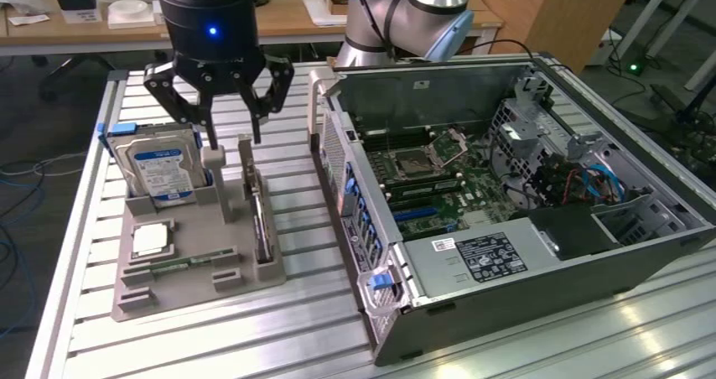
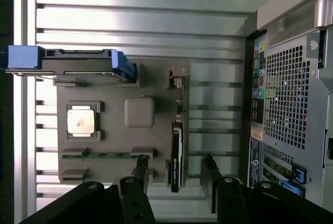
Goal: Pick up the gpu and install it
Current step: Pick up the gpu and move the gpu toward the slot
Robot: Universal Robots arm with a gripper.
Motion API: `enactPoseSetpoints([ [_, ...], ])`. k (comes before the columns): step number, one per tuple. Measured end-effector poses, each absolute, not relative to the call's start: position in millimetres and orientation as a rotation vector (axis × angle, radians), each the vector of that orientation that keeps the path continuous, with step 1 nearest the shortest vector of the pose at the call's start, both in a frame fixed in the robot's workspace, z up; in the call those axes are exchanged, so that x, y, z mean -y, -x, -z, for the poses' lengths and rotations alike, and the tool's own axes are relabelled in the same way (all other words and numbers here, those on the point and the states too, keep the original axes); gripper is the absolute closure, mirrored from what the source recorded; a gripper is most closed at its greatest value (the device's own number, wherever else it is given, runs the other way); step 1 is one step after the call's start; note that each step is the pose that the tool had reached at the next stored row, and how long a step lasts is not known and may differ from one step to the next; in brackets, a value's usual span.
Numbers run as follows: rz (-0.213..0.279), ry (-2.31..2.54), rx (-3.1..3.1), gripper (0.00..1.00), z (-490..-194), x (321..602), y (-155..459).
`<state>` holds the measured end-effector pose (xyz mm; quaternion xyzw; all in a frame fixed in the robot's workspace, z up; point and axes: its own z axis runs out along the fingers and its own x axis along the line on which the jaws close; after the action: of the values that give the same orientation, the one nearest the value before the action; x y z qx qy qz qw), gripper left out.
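Slatted metal table [image 1: 224, 345] carried everything. Toward its edge on the exterior view's left sat a grey holder tray [image 1: 168, 299].

On the tray, going from the exterior view's left to its right:
- Hard drive [image 1: 157, 169] w/ blue-white label stood upright in a slot at the tray's far end, blue carrier round it.
- CPU [image 1: 149, 238] lay flat in a recess near the tray's middle.
- Memory stick [image 1: 179, 266] lay in a narrow slot by the tray's near edge.
- The gpu [image 1: 260, 224] stood on its thin edge in the long slot along the tray's edge on the exterior view's right, the side nearest the PC. It was seated in the tray, not lifted.

Gripper [image 1: 231, 140] hung above the tray w/ jaws apart, holding nothing. In the wrist view the gripper [image 2: 174, 174] had one black finger [image 2: 140, 167] on each side of the gpu [image 2: 177, 146], w/ no contact visible.

Just beside the tray, toward the exterior view's right, was the PC case [image 1: 537, 278], lying on its side w/ the side panel off. Its motherboard [image 1: 437, 186] was exposed, and its perforated rear panel faced the tray. Behind the table, a wooden desk [image 1: 280, 23] held papers and small boxes.
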<state>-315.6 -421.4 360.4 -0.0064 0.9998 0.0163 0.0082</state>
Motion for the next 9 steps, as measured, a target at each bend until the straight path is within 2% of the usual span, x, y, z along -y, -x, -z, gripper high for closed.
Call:
enactPoseSetpoints([
  [9,-0.051,0.020,-3.125,0.47,-356.8,421.6,315.6],
])
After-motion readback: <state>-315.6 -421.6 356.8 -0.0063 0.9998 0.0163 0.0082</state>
